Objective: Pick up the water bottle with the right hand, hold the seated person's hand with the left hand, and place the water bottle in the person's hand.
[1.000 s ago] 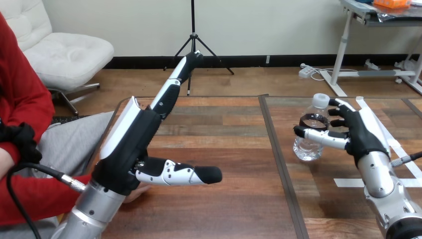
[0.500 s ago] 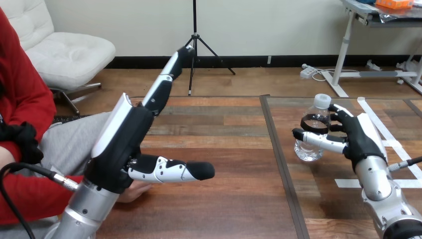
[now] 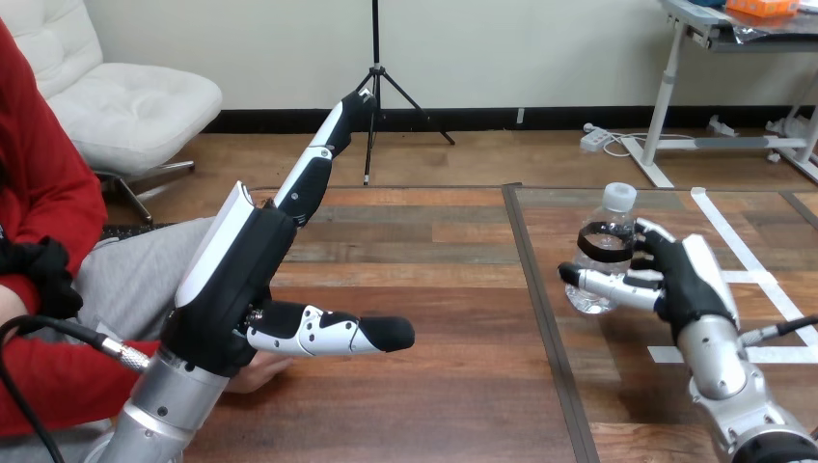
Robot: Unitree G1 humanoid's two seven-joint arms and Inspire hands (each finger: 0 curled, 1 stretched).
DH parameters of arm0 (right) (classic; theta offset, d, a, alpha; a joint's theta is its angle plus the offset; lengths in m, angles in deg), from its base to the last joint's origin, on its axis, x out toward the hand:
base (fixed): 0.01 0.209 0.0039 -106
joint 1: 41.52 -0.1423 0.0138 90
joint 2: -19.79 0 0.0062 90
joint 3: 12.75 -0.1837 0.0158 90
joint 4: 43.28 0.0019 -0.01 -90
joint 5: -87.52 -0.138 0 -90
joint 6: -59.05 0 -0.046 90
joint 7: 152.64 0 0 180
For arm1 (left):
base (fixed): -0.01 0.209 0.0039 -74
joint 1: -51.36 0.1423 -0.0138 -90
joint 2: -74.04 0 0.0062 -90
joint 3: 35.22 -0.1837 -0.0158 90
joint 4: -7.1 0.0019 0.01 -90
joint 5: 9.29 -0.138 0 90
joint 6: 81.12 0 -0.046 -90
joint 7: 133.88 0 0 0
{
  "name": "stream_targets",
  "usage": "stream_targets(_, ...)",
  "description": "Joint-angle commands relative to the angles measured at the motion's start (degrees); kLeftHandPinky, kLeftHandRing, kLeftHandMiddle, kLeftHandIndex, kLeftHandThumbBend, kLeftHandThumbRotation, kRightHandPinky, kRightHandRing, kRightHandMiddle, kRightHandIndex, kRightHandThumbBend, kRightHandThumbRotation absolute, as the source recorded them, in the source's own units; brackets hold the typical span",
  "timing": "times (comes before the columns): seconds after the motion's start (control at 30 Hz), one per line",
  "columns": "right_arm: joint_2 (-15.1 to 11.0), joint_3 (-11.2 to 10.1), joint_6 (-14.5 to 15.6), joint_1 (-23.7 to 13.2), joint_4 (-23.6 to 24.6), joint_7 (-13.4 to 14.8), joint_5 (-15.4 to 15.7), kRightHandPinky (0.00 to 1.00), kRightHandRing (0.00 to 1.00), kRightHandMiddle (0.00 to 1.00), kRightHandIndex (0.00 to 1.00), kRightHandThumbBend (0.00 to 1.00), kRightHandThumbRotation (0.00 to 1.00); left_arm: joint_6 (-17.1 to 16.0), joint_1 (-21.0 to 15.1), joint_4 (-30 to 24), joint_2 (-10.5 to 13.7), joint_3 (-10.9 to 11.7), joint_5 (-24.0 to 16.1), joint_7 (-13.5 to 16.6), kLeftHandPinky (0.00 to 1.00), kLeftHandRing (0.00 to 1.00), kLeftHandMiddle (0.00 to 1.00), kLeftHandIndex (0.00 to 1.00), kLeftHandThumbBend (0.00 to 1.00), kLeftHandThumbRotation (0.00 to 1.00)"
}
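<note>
Person's hand (image 3: pixel 262 370): it lies at the near left edge of the counter (image 3: pixel 453 386), under your left hand, palm side hidden; whether the two touch cannot be told.

Left hand (image 3: pixel 236 289): fingers straight and spread wide from the thumb, gripping nothing. Over the last second it barely moved, so the hold on the person's hand looks not yet made.

Dark seam (image 3: pixel 533 280): it runs front to back across the counter between your two hands. It is flat and no obstacle, and the stretch of counter the bottle must cross is bare.

Water bottle (image 3: pixel 609 214): it is right of the seam, leaning slightly, well apart from the person's hand. Its base rests on the counter.

Right hand (image 3: pixel 687 280): open around the bottle, thumb across the front and fingers curled behind. In the last second it sank a little and edged slightly left around the bottle, so the grasp looks not yet made and the carry not begun.

White tape strips (image 3: pixel 722 224): flat on the counter to the right, out of the path.

In the way: your own raised left hand — it stands over the spot where the bottle must land.
</note>
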State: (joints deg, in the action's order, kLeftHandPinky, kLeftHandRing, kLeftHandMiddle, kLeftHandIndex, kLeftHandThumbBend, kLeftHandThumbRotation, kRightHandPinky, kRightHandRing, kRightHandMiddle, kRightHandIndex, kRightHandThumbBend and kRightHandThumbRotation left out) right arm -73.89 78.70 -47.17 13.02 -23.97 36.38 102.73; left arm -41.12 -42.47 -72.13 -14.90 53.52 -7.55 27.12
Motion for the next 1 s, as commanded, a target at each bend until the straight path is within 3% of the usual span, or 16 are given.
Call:
stream_targets(0.0, 1.0, -0.2, -0.9, -5.7, -0.5, 0.7, -0.7, 0.78, 0.85, 0.87, 0.90, 1.00, 0.40, -0.2, -1.0, -3.0, 0.4, 0.4, 0.4, 0.2, 1.00, 1.00, 1.00, 1.00, 1.00, 0.55)
stream_targets(0.5, 1.8, -0.3, -0.7, -6.1, -2.6, 1.0, -0.4, 0.78, 0.85, 0.86, 0.90, 1.00, 0.41, -0.9, -0.7, -3.0, 0.7, 0.7, -0.1, 0.3, 1.00, 1.00, 1.00, 1.00, 1.00, 0.54)
stream_targets(0.97, 2.7, -1.6, -1.4, -6.4, -3.4, 0.1, -2.3, 0.80, 0.85, 0.86, 0.90, 1.00, 0.40, 0.0, -0.6, -3.7, 0.9, 0.6, 1.3, -0.5, 1.00, 1.00, 1.00, 1.00, 1.00, 0.52)
